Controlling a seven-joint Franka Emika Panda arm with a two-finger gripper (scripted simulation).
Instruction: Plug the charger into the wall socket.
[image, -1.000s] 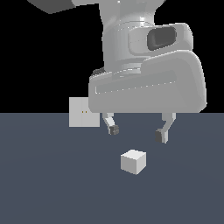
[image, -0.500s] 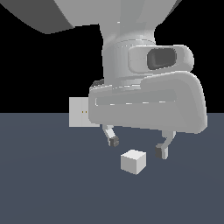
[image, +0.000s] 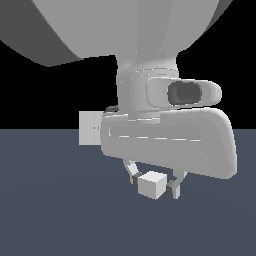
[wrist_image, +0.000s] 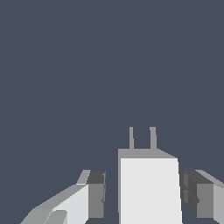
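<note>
- The charger (image: 151, 185) looks matt off-white plastic, smooth, with dull grey prongs (wrist_image: 141, 138).
- The wall socket (image: 90, 129) looks flat, pale, matt.
- The floor (image: 50, 210) is smooth slate-blue.

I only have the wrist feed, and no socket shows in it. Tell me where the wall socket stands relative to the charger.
Observer: The wall socket stands upright, farther back, toward the exterior view's left of the charger.
Operator: Confirm its slots are visible.
Observer: Two tiny yellowish slots show on the panel. Its right part is hidden behind the gripper's body.
Operator: Report where the gripper sits from outside.
Observer: The gripper is low over the floor, one finger on each side of the charger.
</note>
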